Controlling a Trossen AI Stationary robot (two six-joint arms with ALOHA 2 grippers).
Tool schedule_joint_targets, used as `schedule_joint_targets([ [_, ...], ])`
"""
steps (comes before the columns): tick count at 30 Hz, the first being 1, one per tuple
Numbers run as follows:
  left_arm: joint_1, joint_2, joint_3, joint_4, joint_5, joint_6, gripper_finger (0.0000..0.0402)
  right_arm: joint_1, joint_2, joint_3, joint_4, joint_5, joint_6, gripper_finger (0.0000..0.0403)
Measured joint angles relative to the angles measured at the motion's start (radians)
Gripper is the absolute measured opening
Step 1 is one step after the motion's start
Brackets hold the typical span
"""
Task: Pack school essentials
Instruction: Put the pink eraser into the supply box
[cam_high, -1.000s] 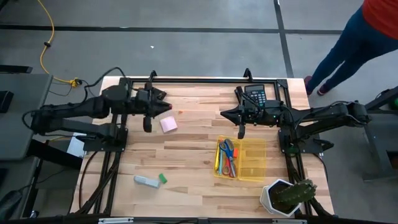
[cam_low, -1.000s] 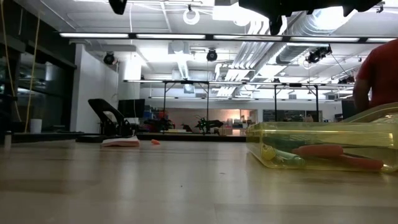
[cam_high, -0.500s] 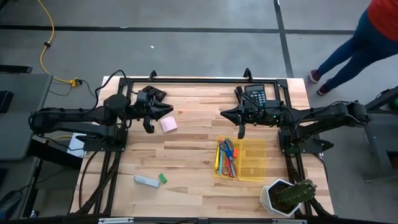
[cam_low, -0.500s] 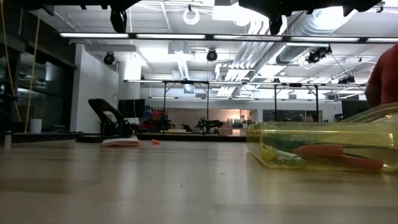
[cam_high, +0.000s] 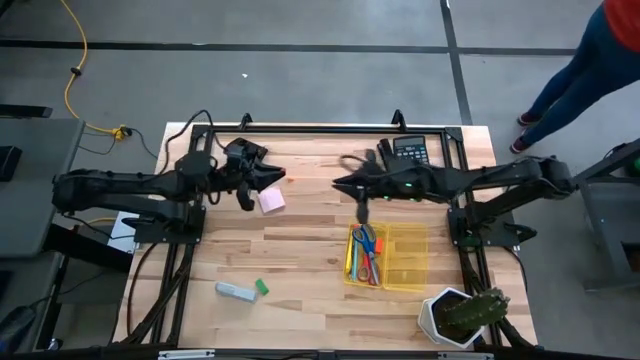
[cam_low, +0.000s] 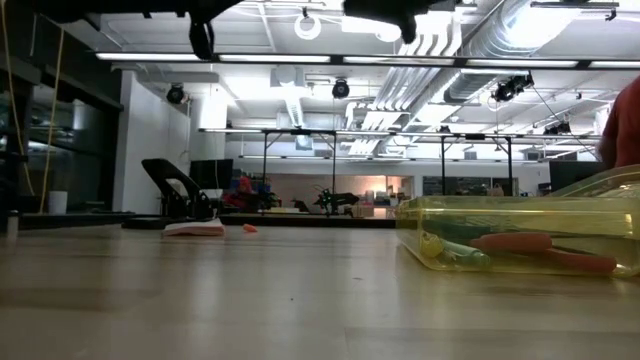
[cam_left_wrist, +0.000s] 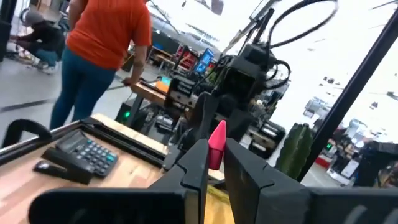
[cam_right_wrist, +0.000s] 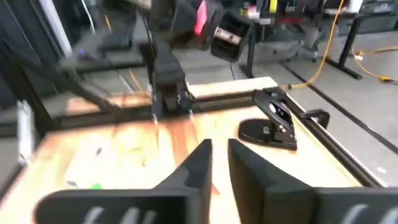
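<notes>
The left gripper (cam_left_wrist: 213, 163) pinches a small pink-red piece (cam_left_wrist: 217, 138) between its fingertips, probably an eraser: light and rubbery, so a gentle grip near its middle should do. It hangs above the table's far left, just beside the pink note pad (cam_high: 271, 201). The right gripper (cam_high: 362, 212), fingers nearly together and empty, hovers just behind the yellow tray (cam_high: 408, 262) with the scissors (cam_high: 367, 246).

The table (cam_high: 300, 250) is pale, matt wooden planking. The yellow tray (cam_high: 405, 258) is clear, glossy plastic. The cactus pot (cam_high: 436, 318) looks smooth white.

Left gripper (cam_left_wrist: 214, 163) pinches a small pink-red item (cam_left_wrist: 216, 140); calculator (cam_left_wrist: 84, 154) beyond.
</notes>
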Motion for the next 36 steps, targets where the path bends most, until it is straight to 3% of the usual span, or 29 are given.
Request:
schedule_joint_targets([
  [4,-0.009,0.087,0.000,0.098,-0.006,-0.065,0.0035,0.000,0.129,0.176,-0.125,-0.022,-0.124,0.0106],
  [9,-0.011,0.166,0.000,0.196,-0.013,-0.249,0.0035,0.007,0.245,0.322,-0.192,0.066,-0.320,0.0179],
  [15,-0.011,0.205,0.000,0.224,-0.020,-0.462,0.0035,0.006,0.333,0.437,-0.189,0.092,-0.421,0.0223],
  [24,-0.011,0.223,0.000,0.224,-0.019,-0.539,0.0035,0.006,0.368,0.479,-0.180,0.092,-0.444,0.0213],
  [36,-0.011,0.222,0.000,0.261,-0.011,-0.565,0.0035,0.003,0.367,0.479,-0.183,0.092,-0.404,0.0129],
])
